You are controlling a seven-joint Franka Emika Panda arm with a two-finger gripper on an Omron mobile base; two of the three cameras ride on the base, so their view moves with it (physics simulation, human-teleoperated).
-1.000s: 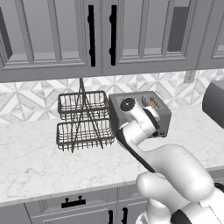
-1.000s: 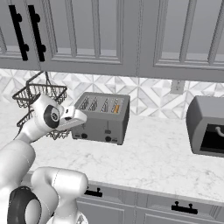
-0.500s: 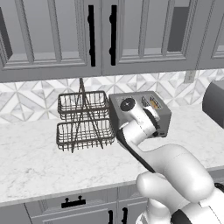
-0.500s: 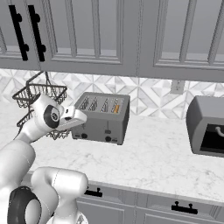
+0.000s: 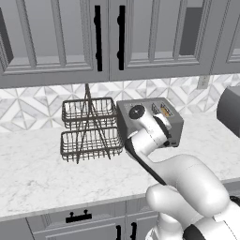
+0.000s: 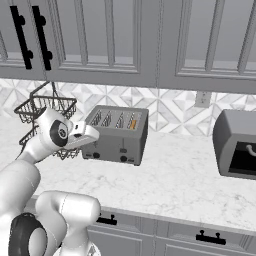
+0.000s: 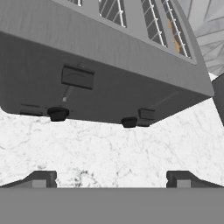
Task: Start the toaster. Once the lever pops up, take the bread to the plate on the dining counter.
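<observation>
On the marble worktop we count one toaster, grey brushed metal, four slots on top. We see bread in one slot only, the rightmost in the right base view; the tan edge barely shows above the slot, and it shows again in the hand view. The other three slots look bare. On the toaster front we count two levers: the nearer lever sits high on the face, the second lever sits lower in that view. Two black round knobs sit along the bottom edge, one under each lever.

One two-tier wire basket rack stands just beside the toaster, on its left. One dark boxy appliance sits well apart to the right. Grey wall cabinets with black handles hang above.

One gripper: jaws spread wide, nothing between them, touching nothing. It points at the toaster front, close to it but apart, with bare marble between the fingertips and the toaster base. From the right base view the hand hovers just beside the toaster's left front corner.
</observation>
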